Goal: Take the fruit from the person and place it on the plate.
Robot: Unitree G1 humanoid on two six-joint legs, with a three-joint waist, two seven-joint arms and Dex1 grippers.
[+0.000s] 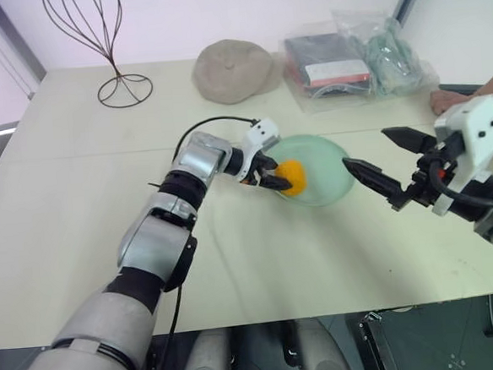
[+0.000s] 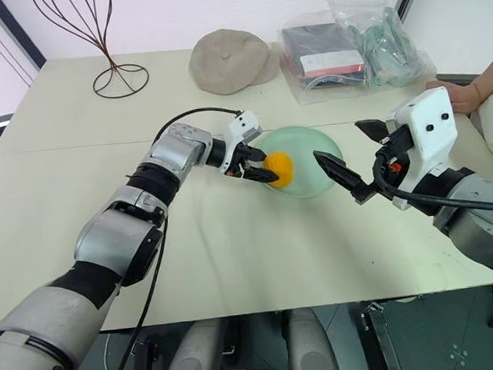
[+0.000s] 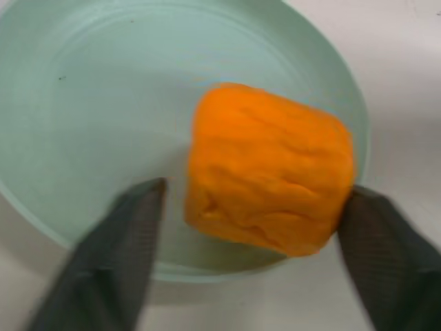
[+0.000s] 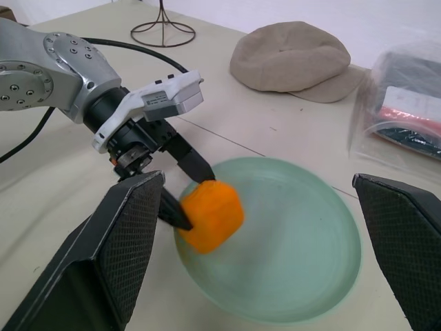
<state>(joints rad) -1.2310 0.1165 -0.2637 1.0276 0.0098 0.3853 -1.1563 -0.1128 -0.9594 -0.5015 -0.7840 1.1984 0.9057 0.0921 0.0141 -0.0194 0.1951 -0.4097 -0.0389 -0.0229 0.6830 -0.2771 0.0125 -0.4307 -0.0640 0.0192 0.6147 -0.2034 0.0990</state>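
Left hand (image 3: 251,227) is released: its wrist view shows a gap beside the fruit (image 3: 270,169) on the plate (image 3: 83,103). Right hand (image 1: 378,160) is spread, empty.

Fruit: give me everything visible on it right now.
The fruit is orange, blocky-round, with a matte, dimpled, creased skin. It sits inside the pale green plate, near the rim closest to the left arm. The left tool flanks it with fingers spread: one finger is at its side, the other stands off with a gap.
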